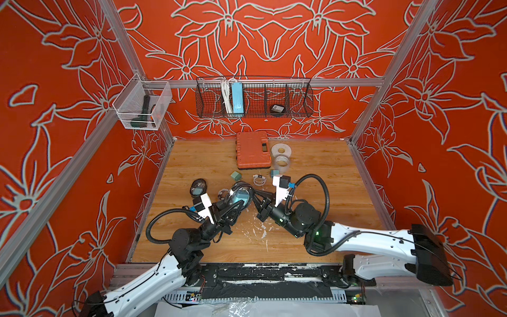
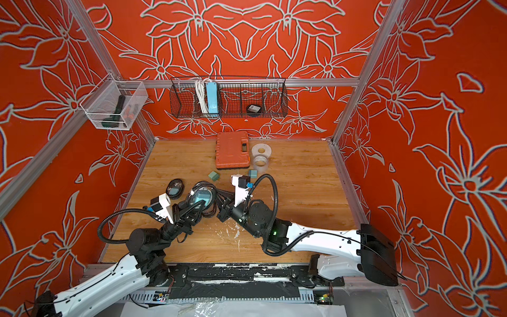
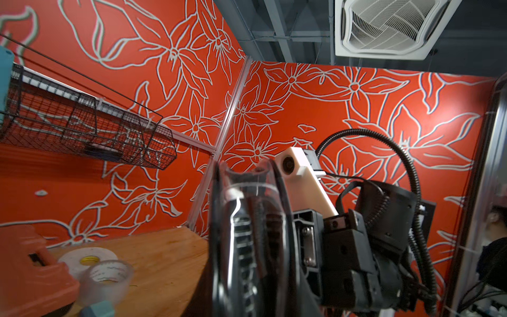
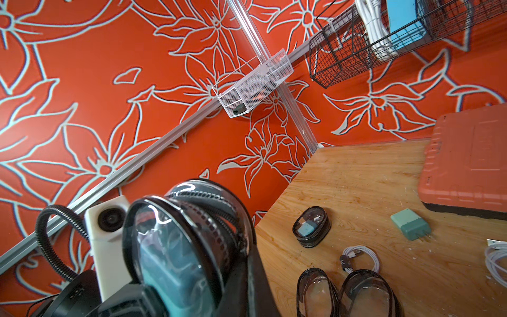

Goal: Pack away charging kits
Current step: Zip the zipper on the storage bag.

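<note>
About a quarter of the job looks finished. One zipped pouch [image 1: 198, 188] lies on the bench [image 1: 315, 197] near the left arm, a teal plug showing through its clear face, so I judge that kit done. A second pouch [image 1: 241, 195] is held up between the two arms. Its zip is open and a teal wall plug [image 4: 178, 280] is already inside, but I cannot tell whether a cable is in there with it. The right gripper [image 1: 255, 195] is pinched closed on that pouch's rim. The left gripper [image 1: 238, 203] sits at the opposite rim, and I cannot make out whether it is actually gripping. Out on the bench, unpacked, are a loose plug [image 1: 235, 175], another plug [image 1: 275, 173] nearer the tape rolls [image 1: 281, 156], and a coiled cable [image 1: 259, 179] between them. A second cable [image 4: 359, 258] lies just beside two empty pouches [image 4: 318, 291]. So this kit needs finishing and zipping, and two more are untouched.
</note>
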Motion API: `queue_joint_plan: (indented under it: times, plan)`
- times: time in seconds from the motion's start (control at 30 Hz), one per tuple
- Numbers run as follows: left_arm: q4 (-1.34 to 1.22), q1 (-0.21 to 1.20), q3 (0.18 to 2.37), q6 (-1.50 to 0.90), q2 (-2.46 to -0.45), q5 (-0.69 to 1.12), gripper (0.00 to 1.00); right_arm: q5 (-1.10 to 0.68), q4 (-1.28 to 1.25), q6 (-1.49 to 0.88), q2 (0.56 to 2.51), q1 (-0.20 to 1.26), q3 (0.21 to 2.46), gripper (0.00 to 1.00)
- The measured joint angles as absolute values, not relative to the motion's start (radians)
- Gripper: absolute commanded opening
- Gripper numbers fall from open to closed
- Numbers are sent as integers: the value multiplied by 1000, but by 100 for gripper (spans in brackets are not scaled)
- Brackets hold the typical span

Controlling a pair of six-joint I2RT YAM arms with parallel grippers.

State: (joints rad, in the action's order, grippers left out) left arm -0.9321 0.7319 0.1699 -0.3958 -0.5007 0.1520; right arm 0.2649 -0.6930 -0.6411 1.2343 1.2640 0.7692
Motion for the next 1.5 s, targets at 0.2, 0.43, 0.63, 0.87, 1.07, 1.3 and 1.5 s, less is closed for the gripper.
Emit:
queue_joint_plan:
  times: [0.2,0.43,0.63,0.87,1.07,1.3,1.5]
  plan:
    - [-838,732,260,-393,-556,194,0,269,-554,-552,1162,1237,785,0]
    - [-783,731,399,-380,-719,265,0,186,-205,-340,1047,1111,889,0]
    - [-730,731,471,-366,-833,319,0,205,-17,-137,1004,1059,936,0]
    - [-680,724,570,-355,-984,351,0,260,98,61,1034,983,990,0]
    - [-598,721,657,-339,-1094,359,0,275,112,152,1034,907,961,0]
    - [-505,720,778,-325,-1230,411,0,216,113,191,1015,800,926,0]
    - [-391,720,873,-315,-1330,457,0,120,113,219,1011,704,907,0]
